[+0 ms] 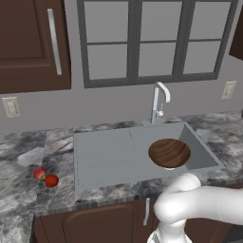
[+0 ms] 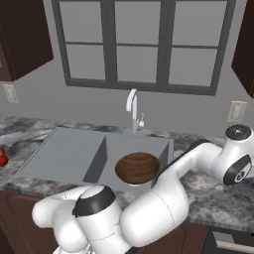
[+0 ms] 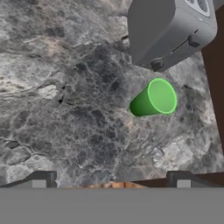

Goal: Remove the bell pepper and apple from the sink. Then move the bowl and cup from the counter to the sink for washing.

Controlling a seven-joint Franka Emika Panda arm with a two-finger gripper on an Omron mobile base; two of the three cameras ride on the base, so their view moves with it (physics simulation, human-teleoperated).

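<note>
The green cup (image 3: 155,99) stands on the dark marbled counter (image 3: 74,113) in the hand view, above and right of centre. My gripper (image 3: 110,180) hangs over the counter short of the cup, open and holding nothing. The wooden bowl (image 1: 169,153) (image 2: 138,167) sits in the basin of the grey sink (image 1: 104,156) (image 2: 64,151). On the counter (image 1: 21,156) left of the sink lie the pinkish apple (image 1: 40,173) and, touching it, the bright red bell pepper (image 1: 51,181). A bit of red fruit (image 2: 2,158) shows at the left edge of the right base view.
A grey boxy appliance (image 3: 170,28) stands just beyond the cup. A brown cabinet side (image 3: 216,78) borders the counter on the right of the hand view. The chrome faucet (image 1: 160,102) (image 2: 133,111) rises behind the basin. My arm (image 2: 198,158) reaches far to the right.
</note>
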